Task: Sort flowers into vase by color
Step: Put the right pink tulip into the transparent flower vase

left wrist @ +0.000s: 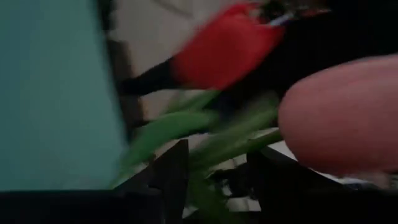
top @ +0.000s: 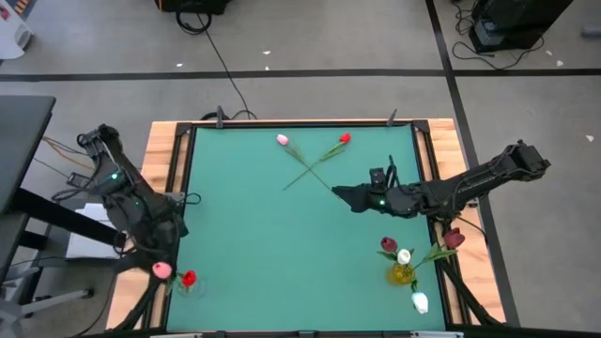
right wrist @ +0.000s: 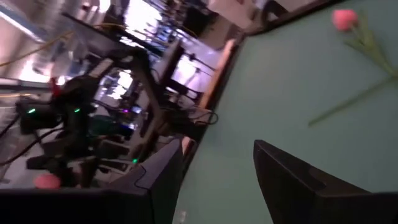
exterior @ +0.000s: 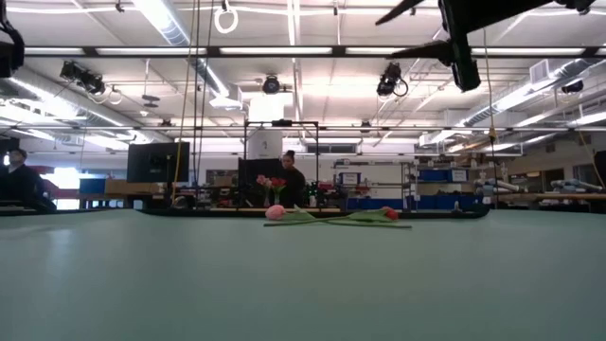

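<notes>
Pink tulip (left wrist: 339,118) and red tulip (left wrist: 224,53) close before the left gripper (left wrist: 214,177), fingers parted around their stems.
Right gripper (top: 346,195) released, empty, crossed tulips (top: 315,160) just beyond.

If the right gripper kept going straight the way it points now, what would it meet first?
Probably nothing soon. The right gripper is open and points left over bare green mat. The crossed pink tulip and red tulip lie off that line; farther on is the left arm, though height is unclear.
</notes>
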You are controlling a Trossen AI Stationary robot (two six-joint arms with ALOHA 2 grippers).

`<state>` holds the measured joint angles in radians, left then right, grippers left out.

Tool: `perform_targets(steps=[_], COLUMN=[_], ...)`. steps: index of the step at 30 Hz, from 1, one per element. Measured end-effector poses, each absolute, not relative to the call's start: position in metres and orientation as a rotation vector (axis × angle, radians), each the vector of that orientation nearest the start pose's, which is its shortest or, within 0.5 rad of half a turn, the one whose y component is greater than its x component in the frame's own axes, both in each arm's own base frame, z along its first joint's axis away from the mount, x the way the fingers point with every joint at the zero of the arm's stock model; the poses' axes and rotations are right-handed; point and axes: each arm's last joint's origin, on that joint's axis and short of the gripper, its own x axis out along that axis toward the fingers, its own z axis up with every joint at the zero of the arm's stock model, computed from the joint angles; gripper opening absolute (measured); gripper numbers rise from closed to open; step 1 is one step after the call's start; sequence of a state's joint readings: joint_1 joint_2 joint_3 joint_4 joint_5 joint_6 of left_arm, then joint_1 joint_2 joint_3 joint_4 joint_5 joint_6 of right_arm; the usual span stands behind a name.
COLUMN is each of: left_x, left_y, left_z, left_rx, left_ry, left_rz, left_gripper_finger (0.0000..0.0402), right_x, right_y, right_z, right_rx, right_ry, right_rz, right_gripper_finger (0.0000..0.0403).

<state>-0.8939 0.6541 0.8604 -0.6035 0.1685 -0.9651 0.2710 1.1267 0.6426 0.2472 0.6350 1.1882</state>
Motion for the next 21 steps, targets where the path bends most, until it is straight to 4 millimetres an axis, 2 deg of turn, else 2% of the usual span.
perform_targets(steps=[2, 4, 10, 16, 21], left_x=[0.074, 0.073, 0.068, 0.071, 0.074], left_y=[-0.099, -0.099, -0.096, -0.094, -0.095], left_z=[0.334, 0.348, 0.368, 0.363, 0.367], left_rx=[-0.780, -0.877, -0.869, -0.801, -0.757], left_ry=[0.928, 0.898, 0.859, 0.818, 0.716], left_rz=[-0.691, -0.737, -0.823, -0.699, -0.710], left_gripper_finger=[0.0160, 0.0157, 0.0155, 0.0156, 0.0177], right_x=[0.236, 0.236, 0.235, 0.235, 0.235], right_y=[0.048, 0.047, 0.047, 0.047, 0.047], right_z=[0.260, 0.260, 0.258, 0.257, 0.257], right_rx=[1.052, 1.052, 1.043, 1.023, 1.017], right_ry=[-0.028, -0.026, -0.006, 0.004, 0.009], right_rz=[-0.436, -0.441, -0.448, -0.448, -0.442], right_gripper_finger=[0.0205, 0.0205, 0.0205, 0.0205, 0.0204])
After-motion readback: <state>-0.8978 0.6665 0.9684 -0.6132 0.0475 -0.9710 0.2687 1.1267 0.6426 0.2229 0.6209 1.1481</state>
